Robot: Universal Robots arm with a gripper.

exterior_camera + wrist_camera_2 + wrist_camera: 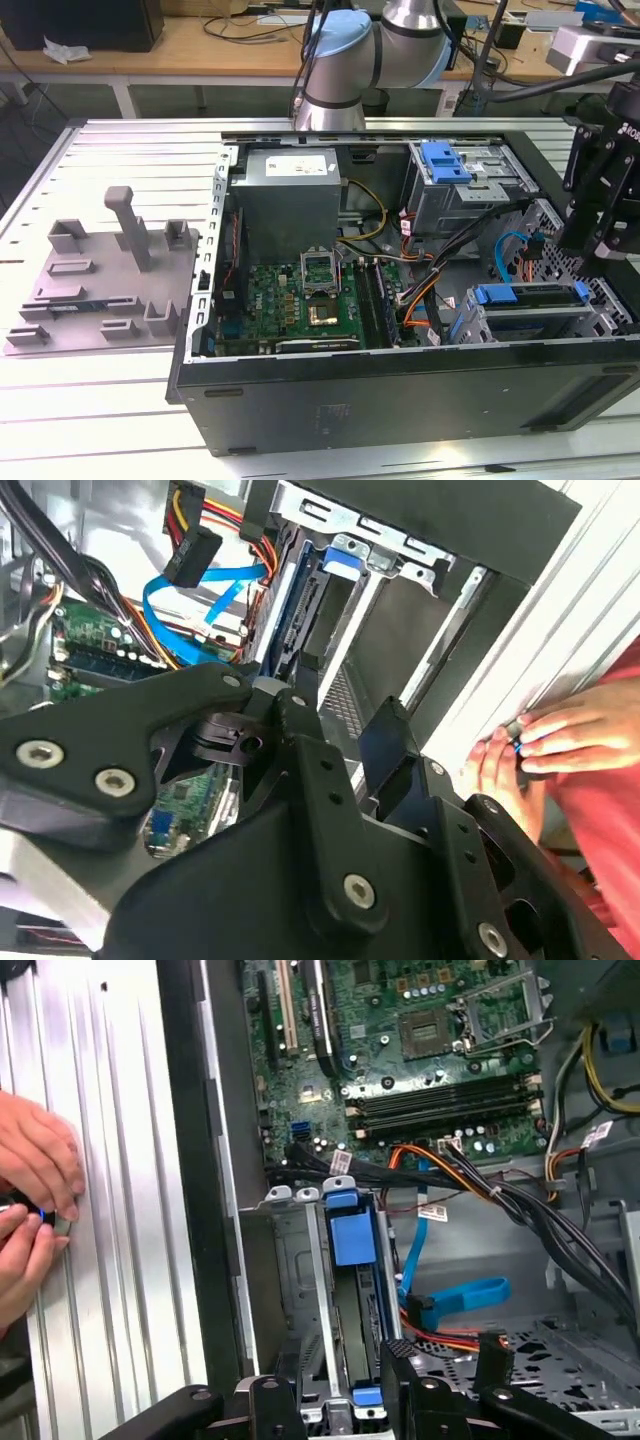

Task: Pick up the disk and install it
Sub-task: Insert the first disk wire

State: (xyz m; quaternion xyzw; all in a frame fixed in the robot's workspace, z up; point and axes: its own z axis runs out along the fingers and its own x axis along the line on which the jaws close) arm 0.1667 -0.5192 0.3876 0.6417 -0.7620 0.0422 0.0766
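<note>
The disk (530,296) sits slotted inside the metal drive cage (520,328), beside the motherboard (300,300) in the open computer case (400,400). From this I judge that the installing step is nearly finished. The end effector (598,245) hangs just above this cage, spread and holding nothing. Any further move here calls for care with the cables (430,290) between the cage and the motherboard. A second cage (480,200), also beside the motherboard, carries a blue bracket (445,160).
</note>
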